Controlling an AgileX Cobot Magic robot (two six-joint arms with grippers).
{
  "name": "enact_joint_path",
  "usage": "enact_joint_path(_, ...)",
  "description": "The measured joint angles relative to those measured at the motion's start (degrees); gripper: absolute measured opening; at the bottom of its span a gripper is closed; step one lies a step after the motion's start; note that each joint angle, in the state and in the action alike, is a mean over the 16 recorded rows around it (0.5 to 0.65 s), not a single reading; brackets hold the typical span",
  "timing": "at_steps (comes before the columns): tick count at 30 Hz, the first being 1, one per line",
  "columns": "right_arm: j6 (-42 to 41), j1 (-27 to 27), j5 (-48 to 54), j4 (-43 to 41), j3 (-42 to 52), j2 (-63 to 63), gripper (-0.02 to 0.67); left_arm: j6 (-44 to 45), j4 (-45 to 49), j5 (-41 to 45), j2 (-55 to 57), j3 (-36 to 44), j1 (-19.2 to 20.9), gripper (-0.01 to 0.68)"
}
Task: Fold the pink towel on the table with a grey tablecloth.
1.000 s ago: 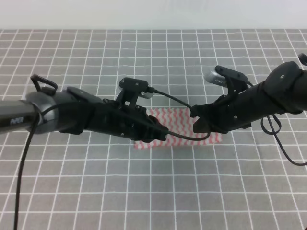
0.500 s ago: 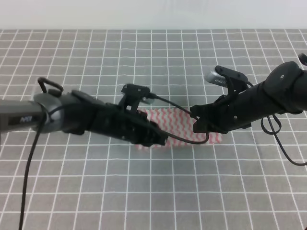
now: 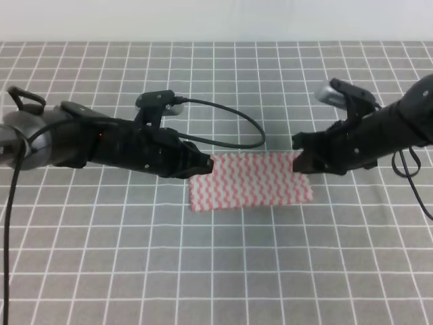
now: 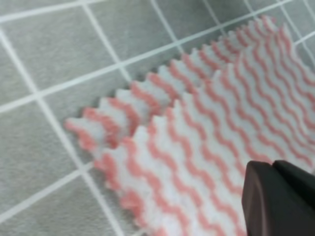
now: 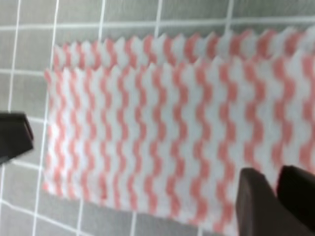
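Observation:
The pink towel (image 3: pixel 250 179) lies flat on the table with a grey tablecloth (image 3: pixel 216 271), folded into a wide rectangle of two layers. The lower layer's zigzag edge sticks out past the upper one in the left wrist view (image 4: pixel 206 123) and in the right wrist view (image 5: pixel 162 128). My left gripper (image 3: pixel 204 164) is at the towel's upper left corner, shut and empty; its tips show in the left wrist view (image 4: pixel 278 196). My right gripper (image 3: pixel 300 160) is at the upper right corner, shut and empty; its tips show in the right wrist view (image 5: pixel 276 201).
A black cable (image 3: pixel 230 122) loops from the left arm over the cloth behind the towel. The left arm (image 3: pixel 88 143) reaches in from the left edge and the right arm (image 3: pixel 385 132) from the right edge. A pale wall runs along the far edge.
Both grippers have drawn back from over the towel, the left to the left and the right to the right. The towel now lies uncovered and folded.

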Motion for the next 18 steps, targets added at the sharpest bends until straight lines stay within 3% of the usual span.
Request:
enact_joint_path(9,1.39,-1.05,1.57,-1.82,-2.96,0.12,0.227,-0.70,0.25,-0.76,2.51,-0.01,0.96,-0.002)
enact_joint_path(18,3.21,-1.03,2.49,-4.52,-3.93,2.02,0.259,-0.72,0.38,-1.00,3.97,-0.01,0.95,-0.002)
